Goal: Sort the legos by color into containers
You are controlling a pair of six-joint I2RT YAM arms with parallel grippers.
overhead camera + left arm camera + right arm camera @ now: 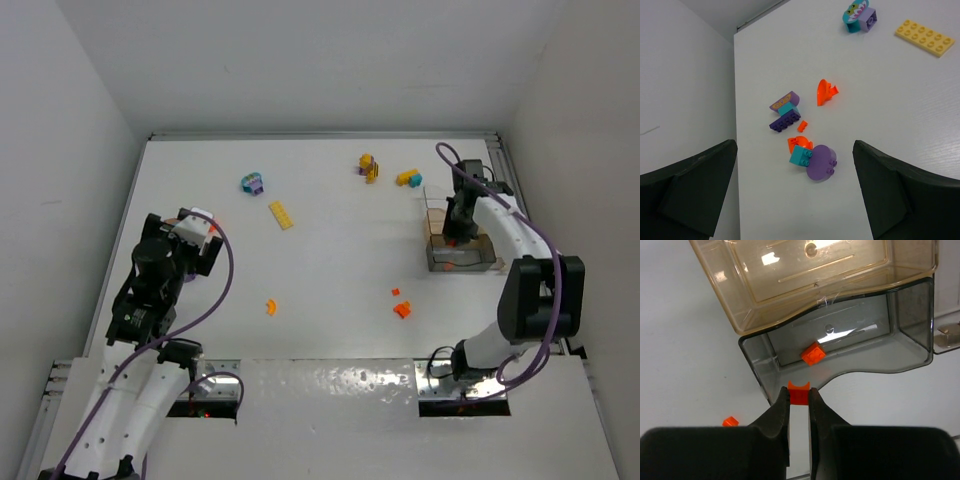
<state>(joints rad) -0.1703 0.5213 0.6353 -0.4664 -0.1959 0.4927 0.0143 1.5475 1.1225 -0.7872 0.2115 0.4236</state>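
Right pincer (799,402) pinches a glossy orange notched brick (799,391) at the near wall of the smoky clear compartment (910,315), which holds one orange cube (813,353). The amber compartment (740,300) adjoins it. Left pincer (795,172) hangs spread above mixed bricks (812,159) near the left edge of the smooth white desk (890,100). Bare surface separates them from the studded yellow plate (925,37).
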